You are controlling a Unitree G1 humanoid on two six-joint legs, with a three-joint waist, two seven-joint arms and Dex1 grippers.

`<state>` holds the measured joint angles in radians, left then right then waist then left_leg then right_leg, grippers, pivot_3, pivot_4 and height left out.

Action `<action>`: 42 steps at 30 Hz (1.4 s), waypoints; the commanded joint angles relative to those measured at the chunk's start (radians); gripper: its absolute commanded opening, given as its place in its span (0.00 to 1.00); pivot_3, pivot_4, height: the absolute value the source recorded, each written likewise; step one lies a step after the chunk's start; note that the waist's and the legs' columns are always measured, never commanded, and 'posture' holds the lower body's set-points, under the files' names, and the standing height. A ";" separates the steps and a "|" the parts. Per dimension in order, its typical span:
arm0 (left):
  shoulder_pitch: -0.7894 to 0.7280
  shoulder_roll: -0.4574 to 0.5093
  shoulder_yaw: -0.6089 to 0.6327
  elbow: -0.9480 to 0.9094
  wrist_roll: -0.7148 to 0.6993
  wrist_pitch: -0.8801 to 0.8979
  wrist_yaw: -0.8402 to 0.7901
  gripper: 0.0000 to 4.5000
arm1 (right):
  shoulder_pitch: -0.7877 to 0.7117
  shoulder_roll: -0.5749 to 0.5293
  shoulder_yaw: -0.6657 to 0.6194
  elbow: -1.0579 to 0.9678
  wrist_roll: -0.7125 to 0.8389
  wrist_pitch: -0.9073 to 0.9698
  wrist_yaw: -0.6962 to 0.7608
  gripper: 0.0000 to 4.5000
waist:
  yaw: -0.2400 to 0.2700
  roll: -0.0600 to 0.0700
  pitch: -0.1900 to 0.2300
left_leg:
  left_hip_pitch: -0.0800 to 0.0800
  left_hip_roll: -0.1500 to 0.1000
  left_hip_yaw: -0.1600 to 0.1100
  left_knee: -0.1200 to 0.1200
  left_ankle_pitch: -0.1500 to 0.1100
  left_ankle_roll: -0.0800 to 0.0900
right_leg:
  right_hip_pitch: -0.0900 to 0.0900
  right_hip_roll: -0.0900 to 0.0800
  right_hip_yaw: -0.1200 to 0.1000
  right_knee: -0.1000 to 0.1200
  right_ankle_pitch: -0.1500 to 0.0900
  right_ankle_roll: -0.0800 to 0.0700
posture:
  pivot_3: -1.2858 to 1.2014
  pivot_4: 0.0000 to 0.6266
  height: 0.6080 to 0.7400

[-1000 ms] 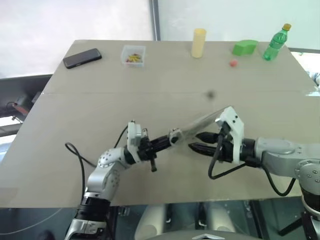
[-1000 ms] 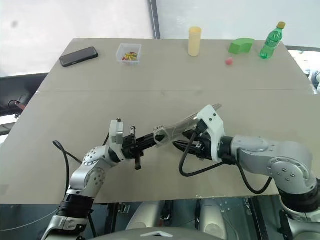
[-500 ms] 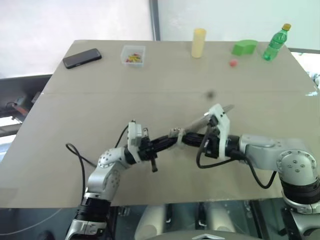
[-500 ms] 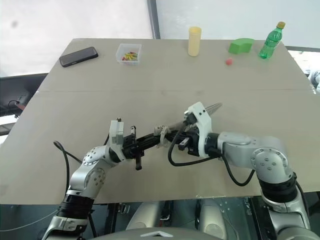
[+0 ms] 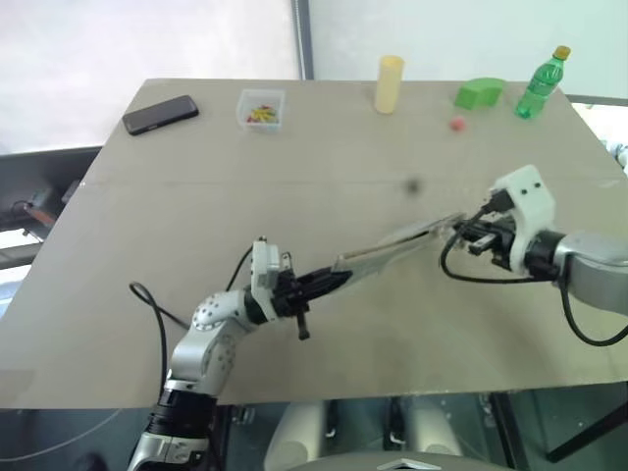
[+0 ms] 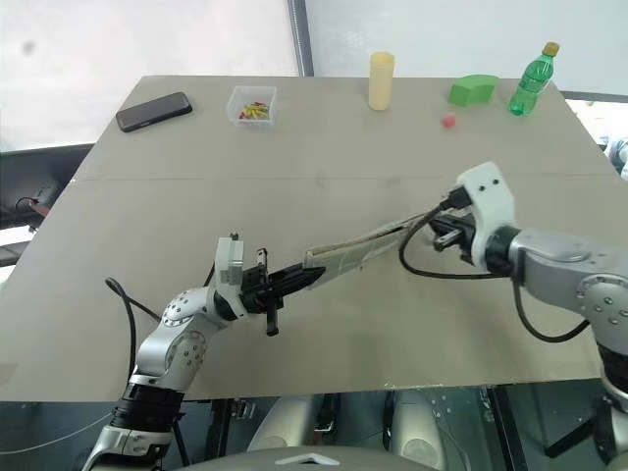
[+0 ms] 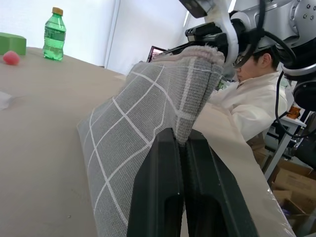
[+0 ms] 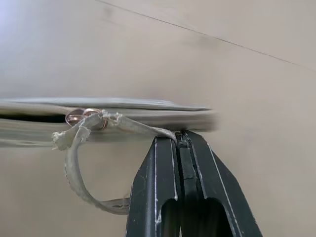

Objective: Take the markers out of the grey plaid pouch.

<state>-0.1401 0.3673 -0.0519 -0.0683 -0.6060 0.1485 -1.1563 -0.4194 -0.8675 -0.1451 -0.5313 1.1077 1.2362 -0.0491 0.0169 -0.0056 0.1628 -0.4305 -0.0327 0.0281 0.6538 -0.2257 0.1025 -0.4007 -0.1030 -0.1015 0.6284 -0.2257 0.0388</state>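
The grey plaid pouch [image 6: 358, 252] hangs stretched above the table [image 6: 147, 216] betw. both grippers. Left gripper [image 7: 181, 140] is clamped on one end of the fabric, right gripper [image 8: 180, 139] is closed on the zip-pull cord [image 8: 74, 163]. Risk: thin cord may slip or snap if pulled harder; markers not visible, prob. inside

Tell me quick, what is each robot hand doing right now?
Left gripper: shut on one end of the grey plaid pouch.
Right gripper: shut on the pull loop at the pouch's other end.
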 commanded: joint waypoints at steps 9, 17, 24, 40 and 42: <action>0.010 -0.011 -0.012 -0.050 0.007 -0.016 -0.013 0.00 | -0.010 -0.034 -0.042 0.001 -0.136 0.004 0.071 0.02 | 0.001 0.000 0.000 | 0.000 0.000 0.000 0.000 0.000 0.001 | 0.000 0.000 0.000 0.000 0.000 0.000 | 0.52 0.24 1.00; -0.005 -0.015 -0.017 -0.076 0.003 0.006 0.013 0.00 | 0.096 -0.141 -0.071 -0.089 -0.220 -0.053 0.255 0.07 | 0.007 0.000 0.000 | -0.001 0.000 0.000 0.000 0.000 0.001 | 0.000 0.000 0.000 -0.001 0.000 0.000 | 0.52 0.24 1.00; -0.029 -0.024 -0.024 -0.074 0.002 0.019 0.022 0.00 | 0.312 -0.210 -0.333 -0.175 -0.212 -0.075 0.429 0.40 | 0.022 0.000 0.000 | 0.000 0.000 0.000 0.000 0.000 0.001 | 0.001 0.000 0.000 -0.001 0.000 0.000 | 0.52 0.24 1.00; -0.054 -0.029 -0.038 -0.068 0.010 0.021 0.006 0.00 | 0.031 0.130 -0.034 -0.176 -0.010 -0.026 0.158 0.04 | 0.025 0.001 0.000 | -0.001 0.000 0.000 0.002 0.002 -0.003 | 0.000 0.000 0.001 -0.001 0.001 0.000 | 0.52 0.24 1.00; -0.046 -0.032 -0.038 -0.071 0.010 0.018 0.010 0.00 | 0.020 0.110 0.031 -0.183 -0.029 -0.009 0.188 0.04 | 0.025 0.001 0.000 | -0.001 0.000 0.000 0.002 0.002 -0.003 | 0.000 0.000 0.001 -0.001 0.001 0.000 | 0.52 0.24 1.00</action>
<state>-0.1926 0.3422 -0.0894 -0.1058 -0.5891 0.1835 -1.1415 -0.3837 -0.7344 -0.1771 -0.6985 1.1031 1.2110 0.1153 0.0415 -0.0047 0.1627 -0.4318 -0.0330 0.0282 0.6554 -0.2240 0.0998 -0.4003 -0.1028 -0.1008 0.6266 -0.2245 0.0386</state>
